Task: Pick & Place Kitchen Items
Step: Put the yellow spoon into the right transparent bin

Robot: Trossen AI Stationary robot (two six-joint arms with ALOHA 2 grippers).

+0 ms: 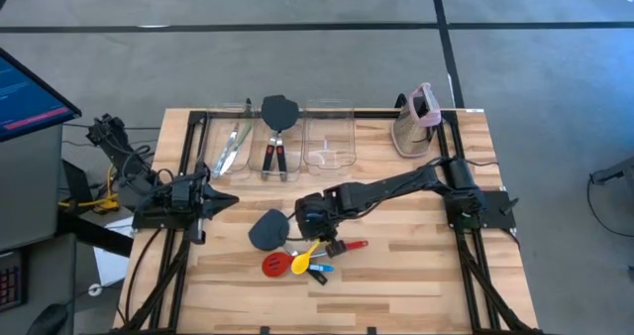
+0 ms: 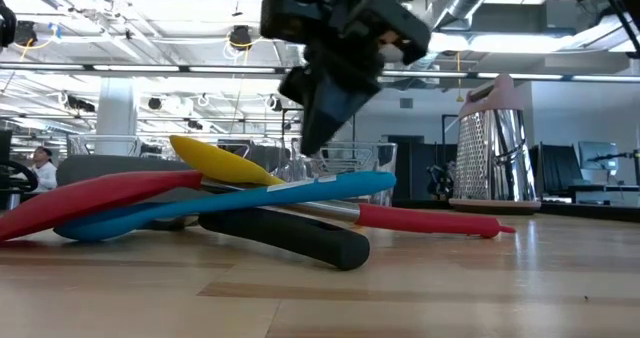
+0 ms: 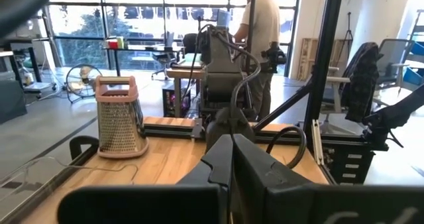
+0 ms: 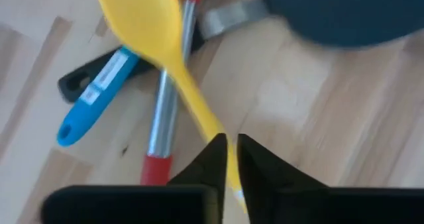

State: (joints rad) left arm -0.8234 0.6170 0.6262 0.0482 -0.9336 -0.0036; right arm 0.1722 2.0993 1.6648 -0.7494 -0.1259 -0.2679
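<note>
A: Item one, the pile on the bench [image 1: 416, 276]?

B: Near the front middle: yellow spoon [image 1: 305, 253], red slotted spoon [image 1: 274, 265], blue spoon [image 1: 319, 268], and a dark grey spatula [image 1: 265, 229] with its blade to the left of the heap. All overlap or touch. In the low view the yellow bowl rests on top, the blue handle crosses beneath it, and a black-red handle lies lowest.

A: Right pincer [image 4: 228, 159]?

B: Directly over the pile. Its fingers [image 4: 205, 164] are drawn nearly together above the thin yellow handle, which passes beneath them.

A: Left pincer [image 1: 226, 202]?

B: Parked at the left side of the bench, away from the pile; fingers closed together, holding nothing.

A: Surroundings?

B: Three clear bins [image 1: 330, 137] in a row along the far edge. The left one holds thin silvery-green tools [image 1: 233, 147]; the middle holds two spatulas [image 1: 277, 137], blades over its far rim; the right one, contents not discernible. A pink-topped grater [image 1: 416, 122] stands upright at the far right corner.

A: Open room?

B: Bare wood right of the pile and along the front edge.

A: Writing?

B: A white label on the blue handle; not legible.
</note>
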